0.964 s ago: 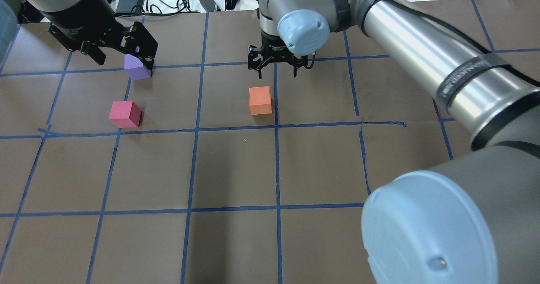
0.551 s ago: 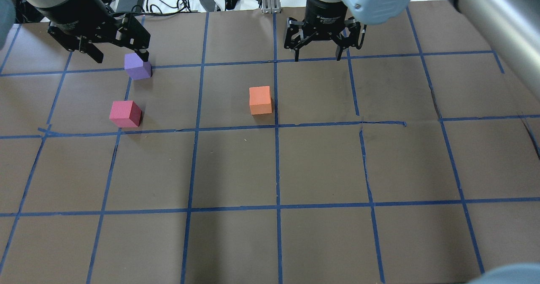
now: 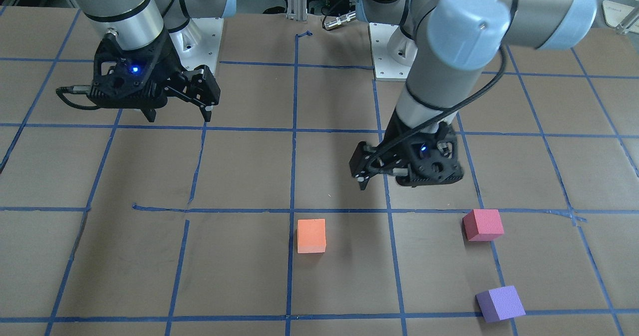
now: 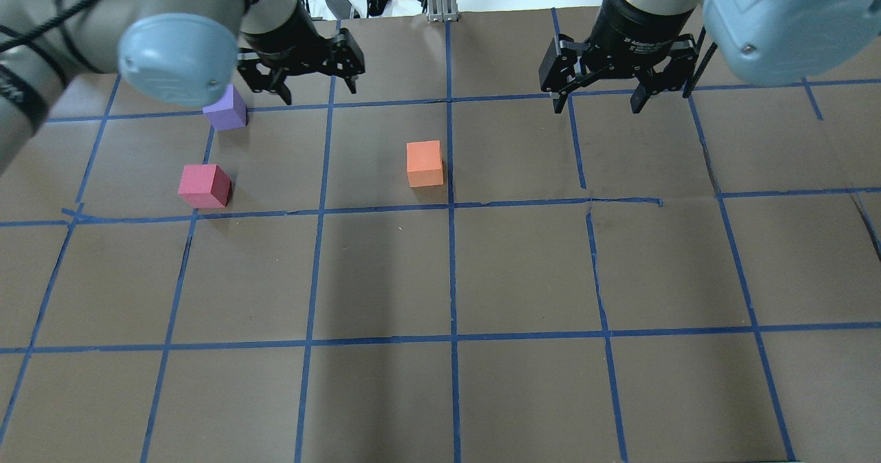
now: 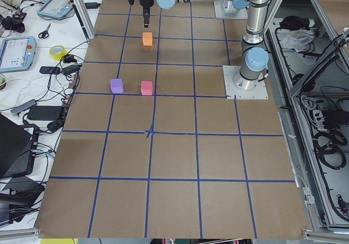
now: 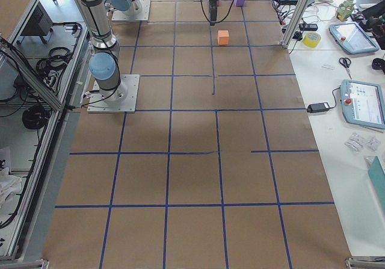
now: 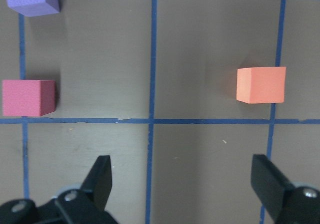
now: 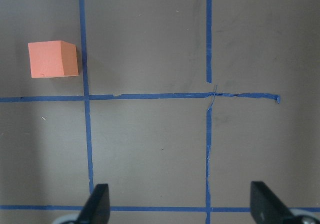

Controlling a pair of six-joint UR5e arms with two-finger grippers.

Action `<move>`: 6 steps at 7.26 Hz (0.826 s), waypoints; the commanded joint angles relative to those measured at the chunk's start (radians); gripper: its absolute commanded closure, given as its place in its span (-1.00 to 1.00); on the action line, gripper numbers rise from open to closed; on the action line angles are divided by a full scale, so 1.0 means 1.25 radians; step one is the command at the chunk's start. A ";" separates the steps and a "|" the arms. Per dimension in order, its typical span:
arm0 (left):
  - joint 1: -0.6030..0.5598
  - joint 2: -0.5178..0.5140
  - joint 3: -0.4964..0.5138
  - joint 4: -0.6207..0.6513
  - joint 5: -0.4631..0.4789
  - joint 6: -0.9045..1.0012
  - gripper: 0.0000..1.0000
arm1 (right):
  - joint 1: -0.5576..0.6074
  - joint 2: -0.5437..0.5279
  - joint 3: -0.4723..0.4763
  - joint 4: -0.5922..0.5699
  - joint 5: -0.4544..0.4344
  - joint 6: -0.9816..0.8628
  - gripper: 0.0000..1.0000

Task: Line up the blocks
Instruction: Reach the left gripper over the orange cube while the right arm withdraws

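Orange block, square to the grid, lies between left gripper and right gripper, both spread wide, empty; pinkish-red block, purple block farther left.

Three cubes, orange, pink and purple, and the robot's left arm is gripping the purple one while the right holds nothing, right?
Not quite. The left end effector is open and empty; the purple cube sits free on the table, apart from it, as the overhead view shows. The orange cube and pink cube lie there too, and the right end effector holds nothing.
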 commanded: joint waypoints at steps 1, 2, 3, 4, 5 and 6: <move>-0.071 -0.134 0.002 0.146 -0.002 -0.119 -1.00 | -0.008 -0.014 0.003 -0.016 -0.021 -0.036 -1.00; -0.095 -0.186 0.005 0.205 0.005 -0.159 -1.00 | -0.007 -0.015 0.003 -0.017 -0.038 -0.038 -1.00; -0.116 -0.229 0.020 0.231 0.035 -0.164 -1.00 | -0.007 -0.017 0.004 -0.017 -0.038 -0.038 -1.00; -0.121 -0.258 0.029 0.234 0.055 -0.172 -1.00 | -0.005 -0.017 0.004 -0.017 -0.038 -0.038 -1.00; -0.123 -0.282 0.034 0.245 0.055 -0.149 -1.00 | -0.005 -0.017 0.006 -0.016 -0.038 -0.038 -1.00; -0.123 -0.292 0.034 0.247 0.055 -0.112 -1.00 | -0.005 -0.015 0.006 -0.018 -0.037 -0.035 -1.00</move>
